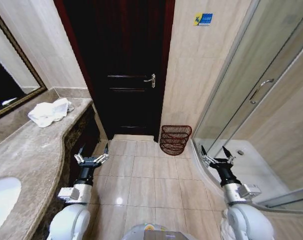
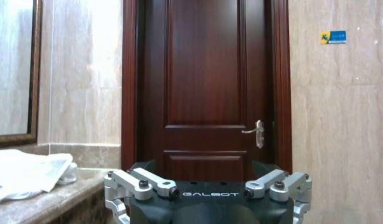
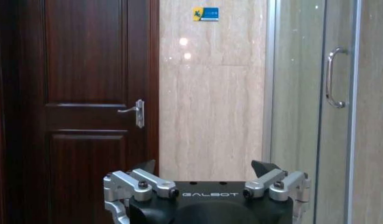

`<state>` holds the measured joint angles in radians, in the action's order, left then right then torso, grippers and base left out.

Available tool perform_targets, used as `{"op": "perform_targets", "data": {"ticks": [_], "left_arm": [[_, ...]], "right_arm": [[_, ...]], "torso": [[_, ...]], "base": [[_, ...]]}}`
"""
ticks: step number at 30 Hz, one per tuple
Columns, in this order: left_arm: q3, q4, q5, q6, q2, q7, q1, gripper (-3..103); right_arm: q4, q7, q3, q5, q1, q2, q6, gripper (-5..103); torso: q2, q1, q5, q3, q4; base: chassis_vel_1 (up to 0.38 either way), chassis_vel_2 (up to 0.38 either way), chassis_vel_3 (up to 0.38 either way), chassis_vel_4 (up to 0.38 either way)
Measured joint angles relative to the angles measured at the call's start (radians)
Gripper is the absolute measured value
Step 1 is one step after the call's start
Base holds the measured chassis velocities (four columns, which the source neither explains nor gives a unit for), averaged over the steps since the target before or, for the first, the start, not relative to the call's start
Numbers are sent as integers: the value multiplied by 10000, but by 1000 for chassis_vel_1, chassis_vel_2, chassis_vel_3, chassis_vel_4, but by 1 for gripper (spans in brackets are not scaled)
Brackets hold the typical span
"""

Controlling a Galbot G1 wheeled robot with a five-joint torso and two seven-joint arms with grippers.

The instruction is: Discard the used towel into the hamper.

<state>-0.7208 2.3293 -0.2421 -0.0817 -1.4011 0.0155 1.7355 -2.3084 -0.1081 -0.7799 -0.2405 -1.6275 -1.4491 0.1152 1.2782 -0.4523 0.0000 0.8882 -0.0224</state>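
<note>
A crumpled white towel (image 1: 49,112) lies on the marble counter (image 1: 26,155) at the left, near its far end; the left wrist view catches the towel (image 2: 23,173) at the counter's edge. The hamper (image 1: 175,139), a dark red-brown wire basket, stands on the floor against the wall to the right of the door. My left gripper (image 1: 92,152) hangs open beside the counter's front, well short of the towel. On the other side, my right gripper (image 1: 217,153) is open too, low and to the right of the hamper. Both hold nothing.
A dark wooden door (image 1: 124,70) with a lever handle (image 1: 150,80) is shut straight ahead. A glass shower enclosure (image 1: 256,100) closes the right side. A mirror (image 1: 6,75) and a white basin (image 1: 1,197) flank the counter. Beige floor tiles (image 1: 151,180) lie open between my arms.
</note>
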Motion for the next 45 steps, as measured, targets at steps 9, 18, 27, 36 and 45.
{"op": "perform_targets", "data": {"ticks": [9, 18, 27, 36, 45], "left_arm": [[-32, 202, -89, 325, 11, 0, -4, 100], [-10, 114, -74, 305, -29, -60, -6, 100], [-11, -5, -29, 105, -101, -120, 13, 100], [-92, 21, 131, 52, -237, -175, 21, 100], [-66, 113, 445, 225, -453, -282, -163, 100]], "right_arm": [[-62, -40, -182, -132, -41, 64, 91, 100], [-310, 182, -105, -100, -124, 65, 309, 100], [-410, 325, -118, 137, -210, 80, 511, 100], [-472, 371, 210, 338, -273, 62, 584, 100], [-472, 359, 489, 542, -203, -14, 592, 100]], "torso": [[-1, 1, 0, -1, 0], [-2, 1, 0, -1, 1], [-2, 1, 0, -1, 0], [-2, 1, 1, -1, 0], [-3, 1, 0, -1, 0]], "base": [[0, 0, 0, 0], [0, 0, 0, 0], [0, 0, 0, 0], [0, 0, 0, 0], [0, 0, 0, 0]]}}
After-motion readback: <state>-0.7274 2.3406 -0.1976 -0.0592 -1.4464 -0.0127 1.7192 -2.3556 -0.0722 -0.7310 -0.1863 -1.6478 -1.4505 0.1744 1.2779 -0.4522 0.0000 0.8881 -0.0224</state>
